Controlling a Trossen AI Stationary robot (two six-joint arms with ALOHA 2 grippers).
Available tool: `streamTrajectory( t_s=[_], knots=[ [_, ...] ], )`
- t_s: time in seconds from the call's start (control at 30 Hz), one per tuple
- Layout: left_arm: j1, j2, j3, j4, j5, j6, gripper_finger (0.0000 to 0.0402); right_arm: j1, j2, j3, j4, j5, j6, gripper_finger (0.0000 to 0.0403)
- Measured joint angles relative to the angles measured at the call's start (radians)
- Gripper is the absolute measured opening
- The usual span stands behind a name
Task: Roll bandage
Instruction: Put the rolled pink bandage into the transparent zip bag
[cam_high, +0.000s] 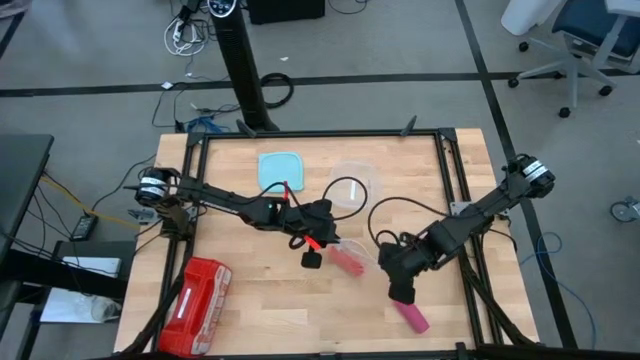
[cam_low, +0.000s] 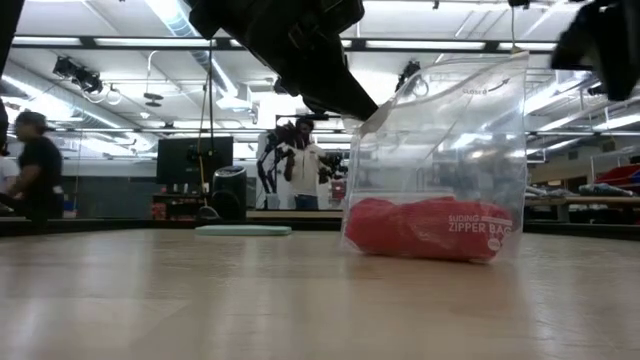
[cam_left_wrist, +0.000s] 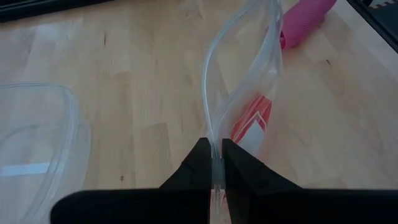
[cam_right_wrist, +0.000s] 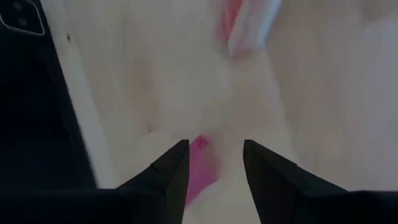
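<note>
Left end effector (cam_left_wrist: 214, 163) clamped on rim of clear plastic zipper bag (cam_left_wrist: 249, 81) at mid-bench. Right end effector (cam_right_wrist: 214, 163) fingers apart, over the pink rolled fabric bandage (cam_high: 414, 318) lying on wooden bench (cam_high: 260, 300) near front edge.

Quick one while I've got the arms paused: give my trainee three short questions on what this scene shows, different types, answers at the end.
1. True or false: the left gripper is shut on the zipper bag.
2. Which lies near the right gripper? A) pink bandage roll B) red plastic case C) light blue lid
3. Fill in: the right gripper's fingers are ____.

Key: 1 true; 2 A; 3 open
</note>
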Motion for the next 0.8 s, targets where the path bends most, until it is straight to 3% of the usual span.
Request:
streamTrajectory(
  t_s=[0.37,0.67,0.8],
  knots=[
    [0.000,0.000,0.000,0.000,-0.001,0.004,0.0021,0.176,0.121,0.000,0.011,-0.042,0.517,0.0154],
    [0.000,0.000,0.000,-0.005,-0.004,0.031,0.0021,0.314,0.229,0.000,0.031,-0.081,0.762,0.0154],
    [0.001,0.000,0.000,0.000,-0.004,0.032,0.0021,0.346,0.243,0.000,0.063,-0.033,0.811,0.0154]
  ],
)
